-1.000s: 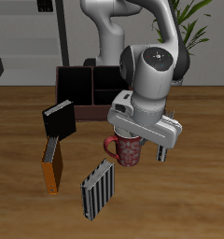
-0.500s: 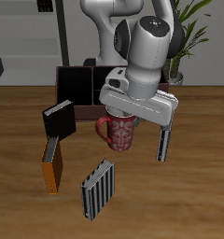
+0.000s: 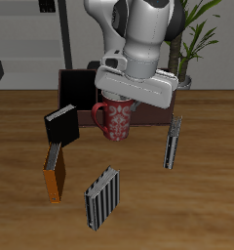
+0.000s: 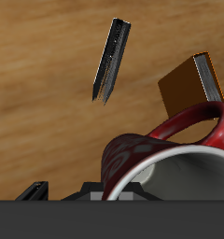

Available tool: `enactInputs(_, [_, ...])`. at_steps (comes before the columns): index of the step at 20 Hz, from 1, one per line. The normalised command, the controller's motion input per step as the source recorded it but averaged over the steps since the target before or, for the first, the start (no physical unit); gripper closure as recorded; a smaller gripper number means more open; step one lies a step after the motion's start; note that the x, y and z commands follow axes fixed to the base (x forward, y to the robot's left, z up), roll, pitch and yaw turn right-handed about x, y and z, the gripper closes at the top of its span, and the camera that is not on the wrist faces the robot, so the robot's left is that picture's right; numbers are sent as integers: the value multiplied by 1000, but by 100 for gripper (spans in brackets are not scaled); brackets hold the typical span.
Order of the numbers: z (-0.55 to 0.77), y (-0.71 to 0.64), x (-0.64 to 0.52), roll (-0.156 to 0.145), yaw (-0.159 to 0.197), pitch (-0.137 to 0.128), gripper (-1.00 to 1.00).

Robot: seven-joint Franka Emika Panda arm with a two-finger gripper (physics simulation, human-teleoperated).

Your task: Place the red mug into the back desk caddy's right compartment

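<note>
The red mug [image 3: 116,119] with a white floral pattern hangs in my gripper [image 3: 127,100], lifted above the table in front of the back desk caddy [image 3: 76,88]. The gripper is shut on the mug's rim. In the wrist view the mug [image 4: 170,154] fills the near field, with its pale inside and red loop handle showing. The caddy is a dark reddish-brown box at the table's back, mostly hidden behind my arm and the mug. Its right compartment cannot be made out.
A small black book with grey page edges at the top [image 3: 61,124] stands beside the caddy. An orange book [image 3: 55,174], a striped book [image 3: 101,199] and a thin dark book [image 3: 173,143] stand on the table nearer the front. A plant [image 3: 192,39] stands at the back.
My gripper has risen and moved back toward the caddy with the red mug in it. The mug went from near the table to well above it.
</note>
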Motion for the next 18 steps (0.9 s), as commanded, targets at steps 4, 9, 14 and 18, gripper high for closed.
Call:
enactInputs(4, [287,-99,-315,-3,68,-26,100])
enactInputs(9, [263,-144,-311,-2,44,-26,100])
enactInputs(14, [258,-82,-415,-14,38,-23,100])
enactInputs(18, [244,9,-493,9,41,-26,100])
